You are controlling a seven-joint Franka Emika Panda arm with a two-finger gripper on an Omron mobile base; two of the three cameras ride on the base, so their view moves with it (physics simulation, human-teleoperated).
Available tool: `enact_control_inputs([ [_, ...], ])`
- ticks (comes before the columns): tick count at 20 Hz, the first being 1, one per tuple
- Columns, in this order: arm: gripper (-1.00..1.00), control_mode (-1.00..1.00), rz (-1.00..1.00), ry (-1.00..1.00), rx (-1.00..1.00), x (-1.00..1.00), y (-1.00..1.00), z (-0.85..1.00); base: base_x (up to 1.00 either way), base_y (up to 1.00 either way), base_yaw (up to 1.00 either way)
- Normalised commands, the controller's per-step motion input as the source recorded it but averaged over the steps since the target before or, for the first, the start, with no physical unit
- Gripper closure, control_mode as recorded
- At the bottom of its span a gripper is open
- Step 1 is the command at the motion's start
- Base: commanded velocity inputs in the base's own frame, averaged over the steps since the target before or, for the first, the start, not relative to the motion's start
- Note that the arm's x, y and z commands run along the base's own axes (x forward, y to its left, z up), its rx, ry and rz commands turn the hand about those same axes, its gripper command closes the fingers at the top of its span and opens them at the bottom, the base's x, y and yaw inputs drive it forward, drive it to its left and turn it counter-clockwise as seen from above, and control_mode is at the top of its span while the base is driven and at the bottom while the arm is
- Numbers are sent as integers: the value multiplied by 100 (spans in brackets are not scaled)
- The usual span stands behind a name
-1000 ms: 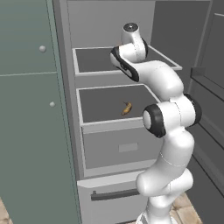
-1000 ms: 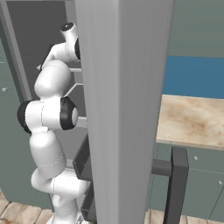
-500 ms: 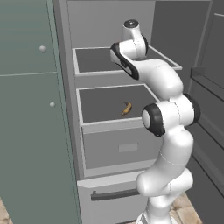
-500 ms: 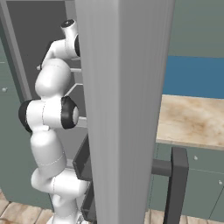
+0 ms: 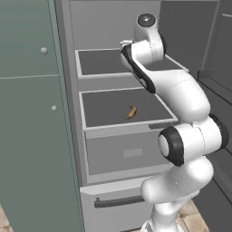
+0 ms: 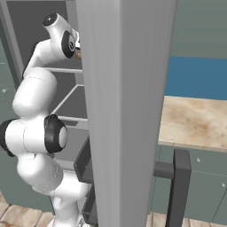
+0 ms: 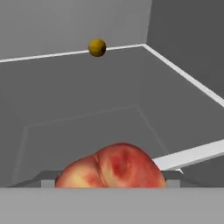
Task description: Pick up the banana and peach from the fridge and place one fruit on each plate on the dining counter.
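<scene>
My gripper [image 6: 78, 47] reaches into the open fridge [image 5: 68, 90] over the upper shelf [image 5: 97, 61], its jaws shut on the peach [image 7: 111, 168]. The peach is round and reddish-orange, lies at the bottom of the hand view and hides my fingertips. In the right base view the peach [image 6: 78, 54] peeks out as a small orange spot beside the hand. The banana [image 5: 131, 112], small, curved and yellow-orange, lies on the lower shelf [image 5: 118, 106], below my arm.
A small olive-yellow ball [image 7: 97, 47] rests at the far edge of the upper shelf. The open fridge door [image 6: 124, 88] stands edge-on close to my right. Beyond it is a beige-topped counter [image 6: 195, 119]. A bottom drawer with a dark bar handle [image 5: 118, 201] sits low in the fridge.
The top of my arm has shifted a little up and to the right. The banana has not moved.
</scene>
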Motion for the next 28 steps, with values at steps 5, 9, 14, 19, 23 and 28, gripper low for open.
enact_control_inputs([
  [5, 100, -100, -20, -14, 19, -100, -41, -19, 0, 0, 0],
  [9, 100, -100, -15, 1, 13, -100, -29, -8, 0, 0, 0],
  [14, 100, -100, -5, 17, 4, -100, -1, 5, 0, 0, 0],
  [19, 100, -100, 0, 17, 0, -93, 21, -45, 0, 0, 0],
  [23, 100, -100, -1, 6, 0, -34, 22, -94, 0, 0, 0],
  [28, 100, -100, -8, 4, 0, -15, 12, -89, 0, 0, 0],
])
